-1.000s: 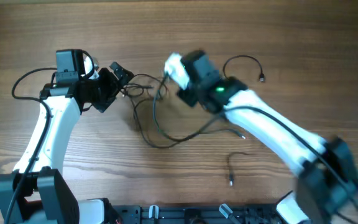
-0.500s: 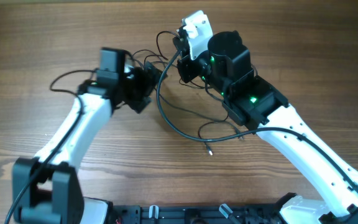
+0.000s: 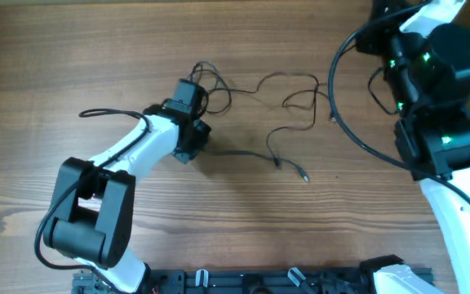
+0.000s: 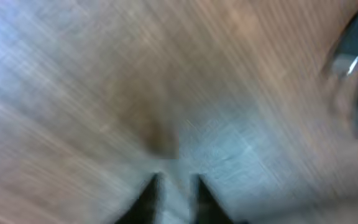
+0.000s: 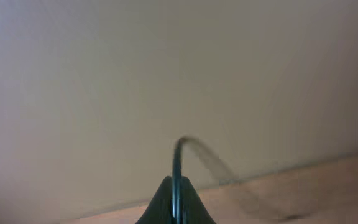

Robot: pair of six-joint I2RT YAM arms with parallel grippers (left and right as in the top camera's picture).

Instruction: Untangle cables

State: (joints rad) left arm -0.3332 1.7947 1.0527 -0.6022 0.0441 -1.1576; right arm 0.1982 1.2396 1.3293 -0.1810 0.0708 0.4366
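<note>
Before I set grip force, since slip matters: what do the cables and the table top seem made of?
The cables: likely rubber or plastic sheathing, matte black; thin and lying in limp loops. The table: wood or wood-look laminate, brown, low sheen; grain lines show, but which of the two cannot be told.

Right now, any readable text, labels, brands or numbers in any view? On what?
None readable in any view.
Right arm: green lights only, no lettering visible.
Cables and table: no markings seen.
Left wrist view: too blurred to tell.
</note>
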